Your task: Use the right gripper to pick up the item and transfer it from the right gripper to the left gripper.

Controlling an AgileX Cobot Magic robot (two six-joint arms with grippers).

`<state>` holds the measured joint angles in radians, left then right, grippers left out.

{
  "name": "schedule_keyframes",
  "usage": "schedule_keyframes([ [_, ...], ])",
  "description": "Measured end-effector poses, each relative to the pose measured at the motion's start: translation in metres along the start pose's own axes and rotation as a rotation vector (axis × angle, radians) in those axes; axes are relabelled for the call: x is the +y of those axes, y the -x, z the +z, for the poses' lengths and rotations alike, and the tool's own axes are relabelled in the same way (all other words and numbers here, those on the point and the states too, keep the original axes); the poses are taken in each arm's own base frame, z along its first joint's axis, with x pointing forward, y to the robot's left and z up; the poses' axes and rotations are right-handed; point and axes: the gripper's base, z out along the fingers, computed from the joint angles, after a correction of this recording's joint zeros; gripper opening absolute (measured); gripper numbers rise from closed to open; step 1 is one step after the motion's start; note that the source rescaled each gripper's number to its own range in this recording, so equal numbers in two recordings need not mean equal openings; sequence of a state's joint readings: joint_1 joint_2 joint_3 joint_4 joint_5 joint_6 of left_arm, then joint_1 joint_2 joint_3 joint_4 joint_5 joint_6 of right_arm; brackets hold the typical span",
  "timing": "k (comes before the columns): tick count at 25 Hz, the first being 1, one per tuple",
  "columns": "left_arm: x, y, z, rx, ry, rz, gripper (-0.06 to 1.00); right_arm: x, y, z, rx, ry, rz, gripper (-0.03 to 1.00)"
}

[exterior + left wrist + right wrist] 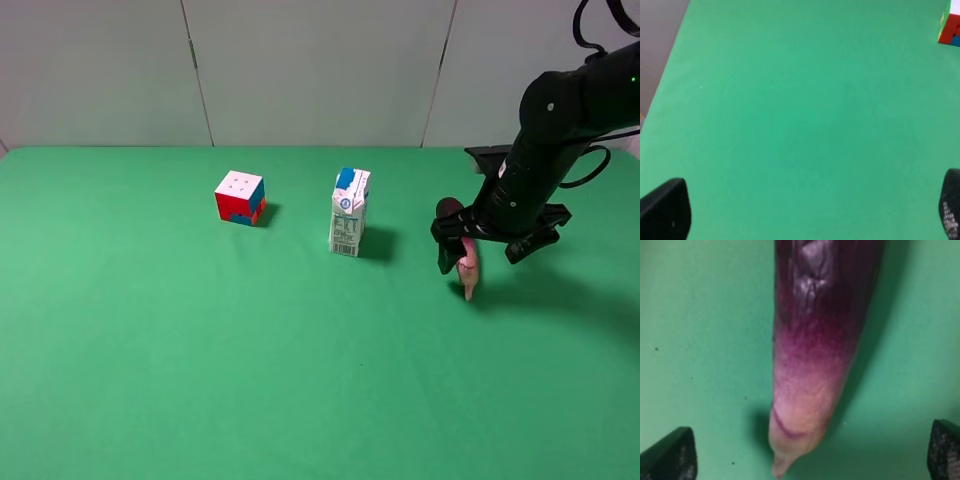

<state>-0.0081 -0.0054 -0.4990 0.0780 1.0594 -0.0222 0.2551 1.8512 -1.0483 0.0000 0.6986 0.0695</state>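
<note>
A flat green table surface (200,380) fills the lower two thirds of the exterior high view, evenly lit, with soft shadows falling rightward. A pale grey panelled wall (320,70) runs across the top, split by two thin dark seams (197,75). A grey strip (657,45) borders the green at the left wrist view's upper left

High camera overlooks table (150,380); wrist cameras look down.

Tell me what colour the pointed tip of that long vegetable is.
Pale tan-pink, blending into glossy dark purple; the right wrist view shows the eggplant best.
</note>
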Motion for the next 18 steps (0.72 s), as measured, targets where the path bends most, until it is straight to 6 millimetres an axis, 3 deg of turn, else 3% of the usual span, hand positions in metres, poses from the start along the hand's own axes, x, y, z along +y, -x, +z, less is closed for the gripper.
schedule_keyframes([
  [18, 0.000, 0.000, 0.000, 0.000, 0.000, 0.000, 0.98, 0.000, 0.000, 0.030, 0.043, -0.003, 0.000, 1.00],
])
